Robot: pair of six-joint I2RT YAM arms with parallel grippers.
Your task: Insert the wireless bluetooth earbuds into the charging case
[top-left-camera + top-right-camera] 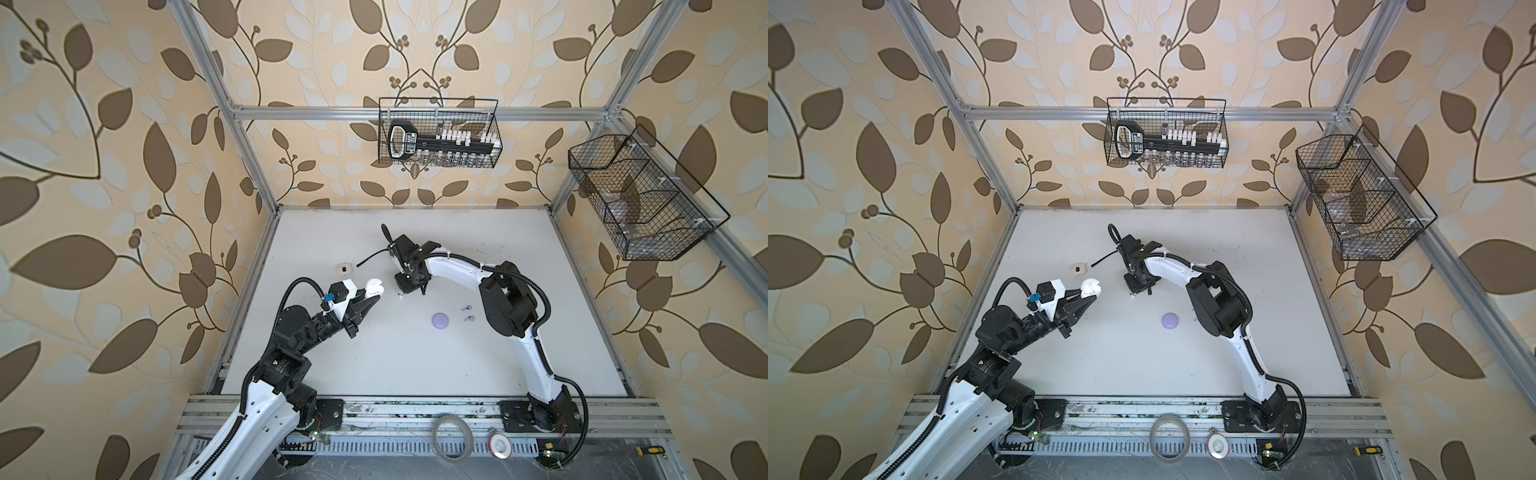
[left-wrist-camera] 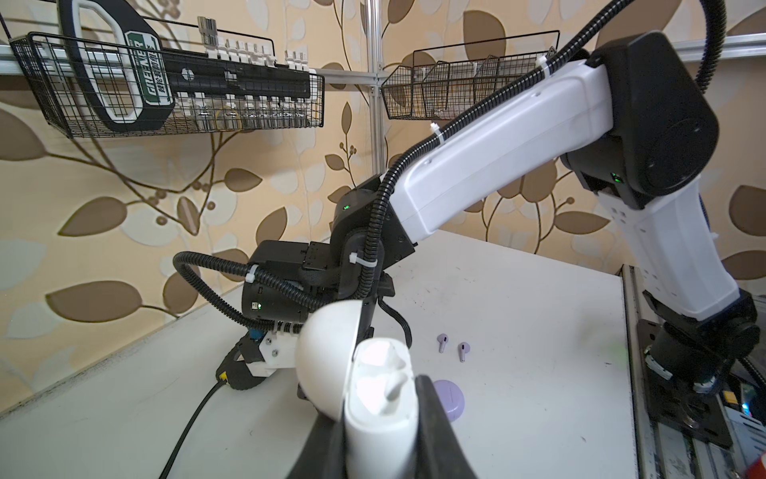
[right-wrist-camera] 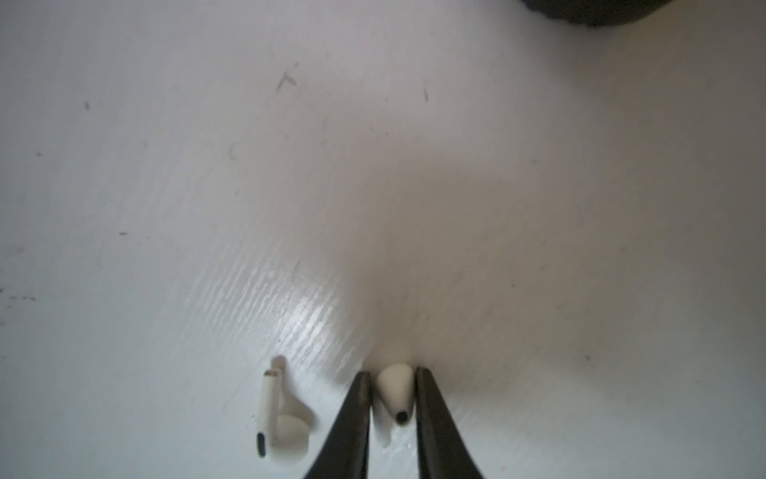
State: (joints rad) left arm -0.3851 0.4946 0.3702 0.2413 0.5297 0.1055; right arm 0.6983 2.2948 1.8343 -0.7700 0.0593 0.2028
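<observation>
Down on the white tabletop, I see my right gripper straddling one tiny white short-stemmed plastic earbud, a second white earbud just beside; whether the tips pinch it I cannot tell. My left gripper clamps the open white plastic charging case.

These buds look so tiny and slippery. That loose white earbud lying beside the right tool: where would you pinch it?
Probably across its stem, coming straight down from above. The white earbud lies flat on the table, so only the top is open, and the stem's long even sides should slip less than the rounded head.
</observation>
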